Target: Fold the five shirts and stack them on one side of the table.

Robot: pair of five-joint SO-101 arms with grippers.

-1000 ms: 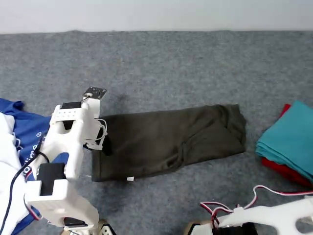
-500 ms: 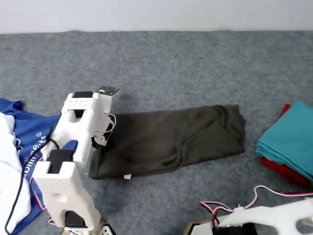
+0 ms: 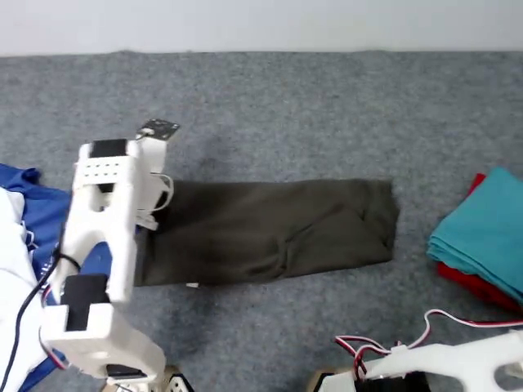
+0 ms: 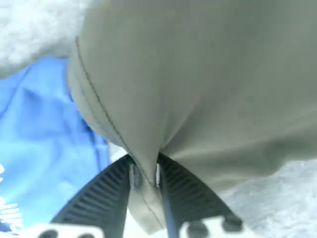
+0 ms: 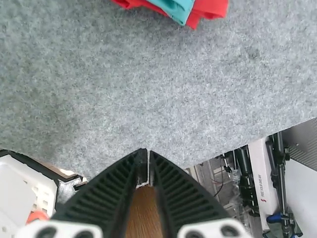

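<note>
Left gripper (image 4: 144,171) is clenched on the olive shirt (image 4: 198,74). Both ribbed fingers (image 4: 106,191) squeeze a hemmed fold of cloth, and a small tab of fabric pokes out past the pinch. The cloth spreads away from the fingers in a taut ridge (a stitched seam runs along one edge). The blue shirt (image 4: 44,148) is just beside the pinch and partly under the olive edge, with the grey felt table (image 4: 29,29) beyond.

In the high view the left arm (image 3: 102,220) stands over the left end of the olive shirt and hides the grasp itself. The olive shirt lies mid-table as one long folded band running left to right, with creases near its right end. Its left end meets the blue shirt, which lies at the table's left edge with a white shirt (image 3: 10,269) partly over it.

Right gripper (image 5: 148,151) has its fingers pressed together with nothing between them. It hangs over bare grey felt near the table's front edge. The right arm (image 3: 458,359) lies low along that edge at the right.

The teal shirt (image 5: 176,10) sits folded on the red shirt (image 5: 210,9) at the table's right edge (red peeks out underneath), well apart from the olive shirt.
</note>
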